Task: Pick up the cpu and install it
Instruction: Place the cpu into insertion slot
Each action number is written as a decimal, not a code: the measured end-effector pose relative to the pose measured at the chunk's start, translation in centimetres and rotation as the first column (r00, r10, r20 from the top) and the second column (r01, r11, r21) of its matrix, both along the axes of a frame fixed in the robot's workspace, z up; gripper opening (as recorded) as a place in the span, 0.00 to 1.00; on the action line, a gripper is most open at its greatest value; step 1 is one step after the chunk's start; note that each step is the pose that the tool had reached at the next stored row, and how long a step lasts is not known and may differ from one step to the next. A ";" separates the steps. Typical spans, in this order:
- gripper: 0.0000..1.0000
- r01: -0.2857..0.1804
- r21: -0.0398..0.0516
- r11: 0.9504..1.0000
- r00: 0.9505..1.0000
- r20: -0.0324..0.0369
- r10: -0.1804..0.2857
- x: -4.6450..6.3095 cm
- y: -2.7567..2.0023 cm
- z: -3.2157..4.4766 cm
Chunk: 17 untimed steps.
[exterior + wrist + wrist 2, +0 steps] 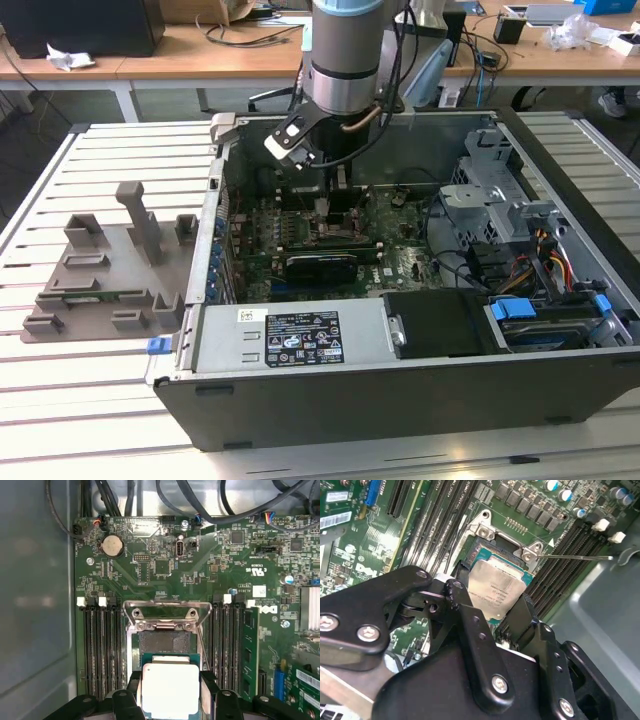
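The cpu [170,687] is a silvery square chip with a teal-green rim, also seen in the second wrist view [496,587]. My gripper [171,689] is shut on it, one black finger [134,686] against each of two opposite edges. The chip hangs low over the motherboard socket [165,641], covering part of it while the pin field on one side still shows. The metal load plate [162,617] stands open beside the socket. In the exterior view my gripper [335,205] reaches down into the open computer case [300,400], over the middle of the motherboard.
Memory slots [100,645] run along both sides of the socket. A thin lever wire [575,557] sticks out past the socket. The drive cage and cable bundle [520,240] fill the case at the exterior view's right. A grey plastic tray [100,275] sits outside the case at the exterior view's left.
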<state>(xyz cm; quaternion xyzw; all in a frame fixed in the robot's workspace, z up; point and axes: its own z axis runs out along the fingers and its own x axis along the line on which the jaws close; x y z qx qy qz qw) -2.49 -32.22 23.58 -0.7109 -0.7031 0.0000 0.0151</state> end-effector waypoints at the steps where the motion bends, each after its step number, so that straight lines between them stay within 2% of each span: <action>1: 0.55 -0.005 -0.001 1.000 1.000 0.000 0.005 0.1 0.05 -0.39; 4: 0.55 -0.029 -0.004 1.000 1.000 0.000 0.029 0.4 0.18 -1.47; 10: 0.55 -0.039 -0.005 0.999 0.999 0.000 0.039 0.5 0.29 -2.46; 17: 0.55 -0.041 -0.005 0.999 0.999 0.000 0.041 0.5 0.30 -3.24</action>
